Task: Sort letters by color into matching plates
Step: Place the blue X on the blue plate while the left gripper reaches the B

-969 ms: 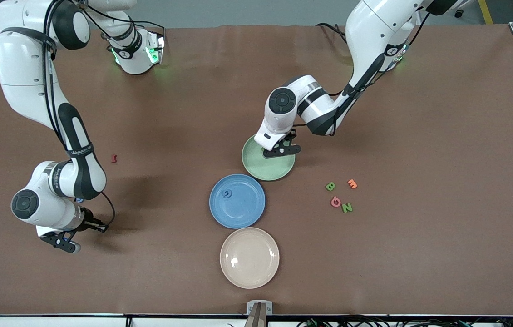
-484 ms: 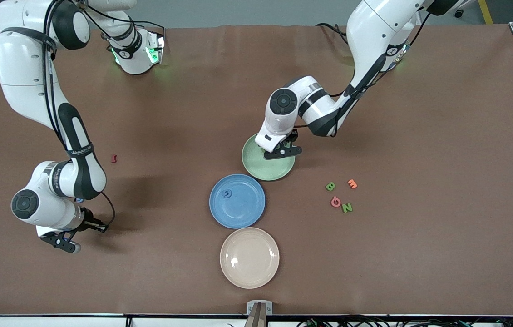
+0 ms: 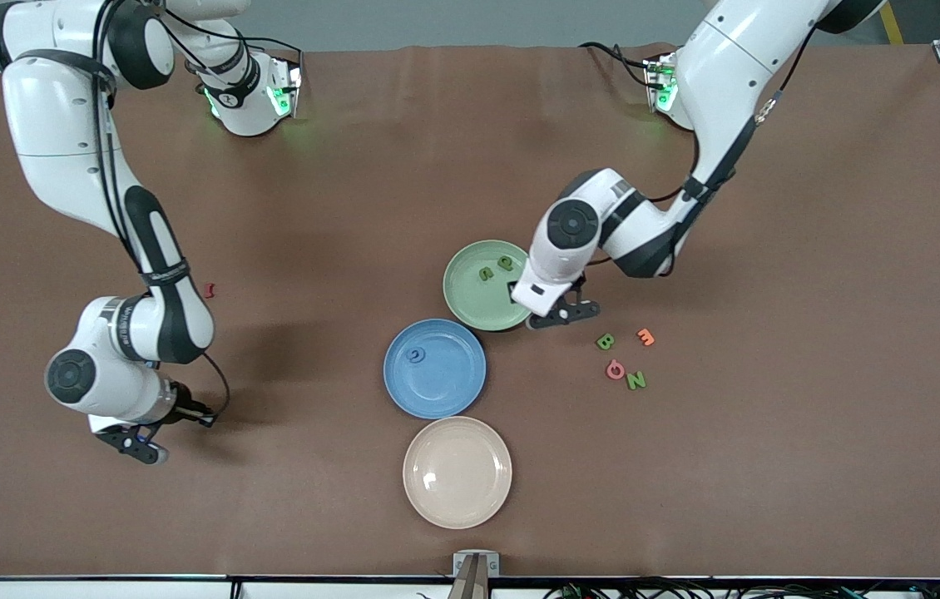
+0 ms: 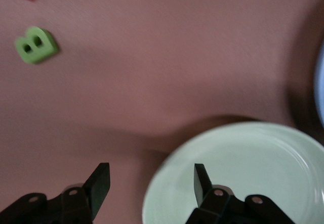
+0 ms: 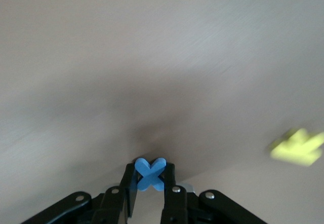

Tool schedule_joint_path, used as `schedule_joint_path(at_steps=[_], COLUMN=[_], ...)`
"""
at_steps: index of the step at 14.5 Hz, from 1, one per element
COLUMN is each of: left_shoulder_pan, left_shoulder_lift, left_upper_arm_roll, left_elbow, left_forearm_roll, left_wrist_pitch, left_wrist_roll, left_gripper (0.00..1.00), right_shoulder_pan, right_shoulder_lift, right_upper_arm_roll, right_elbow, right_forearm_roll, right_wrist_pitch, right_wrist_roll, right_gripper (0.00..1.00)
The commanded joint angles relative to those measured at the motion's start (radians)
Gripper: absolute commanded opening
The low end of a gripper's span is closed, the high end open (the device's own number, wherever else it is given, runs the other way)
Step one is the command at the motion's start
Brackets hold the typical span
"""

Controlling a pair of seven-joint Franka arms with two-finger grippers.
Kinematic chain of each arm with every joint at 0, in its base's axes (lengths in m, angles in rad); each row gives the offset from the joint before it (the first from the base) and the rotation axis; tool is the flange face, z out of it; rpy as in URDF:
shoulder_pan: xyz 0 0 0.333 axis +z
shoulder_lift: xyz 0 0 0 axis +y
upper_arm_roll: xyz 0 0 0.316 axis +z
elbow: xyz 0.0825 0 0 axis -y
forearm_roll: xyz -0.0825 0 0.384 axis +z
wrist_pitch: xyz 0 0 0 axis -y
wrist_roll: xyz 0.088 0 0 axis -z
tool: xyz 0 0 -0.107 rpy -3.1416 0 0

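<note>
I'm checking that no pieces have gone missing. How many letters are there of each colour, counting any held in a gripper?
Green letters: 4, two in the green plate, plus B and N
Blue letters: at least 3, one in the blue plate, X in the right gripper, plus one partly hidden under the right arm
Orange E: 1
Pink letter: 1
Red letter: 1
Yellow letter: 1, blurred
Total: at least 11

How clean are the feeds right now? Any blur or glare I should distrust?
Front view: sharp and evenly lit, with soft arm shadows on the table and a small glint on the cream plate. Left wrist view: slightly soft, though the green B is readable. Right wrist view: streaked with motion blur; the yellow piece is smeared, and only the blue X in the right gripper is crisp.
</note>
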Motion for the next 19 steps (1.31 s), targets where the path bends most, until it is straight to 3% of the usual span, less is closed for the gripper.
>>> schedule_joint_path(at_steps=[1, 5, 11, 15, 19], left_shoulder_pan=[0.036, 0.121, 0.145, 0.144, 0.147], left_shoulder_lift=[-0.018, -0.018, -0.006, 0.005, 0.035], left_upper_arm_roll=[-0.005, -0.006, 0.006, 0.028, 0.049], left_elbow=[0.0, -0.02, -0.027, -0.023, -0.009], left_forearm_roll=[0.014, 0.014, 0.014, 0.015, 0.073], left_wrist_pitch=[-0.017, -0.017, -0.014, -0.009, 0.003], left_wrist_roll=[-0.022, -0.048, -0.187, -0.187, -0.179], left_gripper=[0.76, 0.99, 0.99, 0.74, 0.66], right_shoulder_pan=[0.098, 0.202, 0.371, 0.443, 0.485], right_shoulder_lift=[-0.003, -0.004, 0.006, 0.02, 0.051], right_upper_arm_roll=[-0.003, 0.003, 0.011, 0.015, 0.015], right_elbow=[0.104, 0.166, 0.189, 0.188, 0.188], right_forearm_roll=[0.002, 0.011, 0.022, 0.026, 0.025], right_wrist_pitch=[-0.145, -0.217, -0.164, -0.04, 0.037], right_wrist_roll=[0.212, 0.461, 0.771, 0.906, 0.954], right_gripper=[0.03, 0.03, 0.03, 0.04, 0.07])
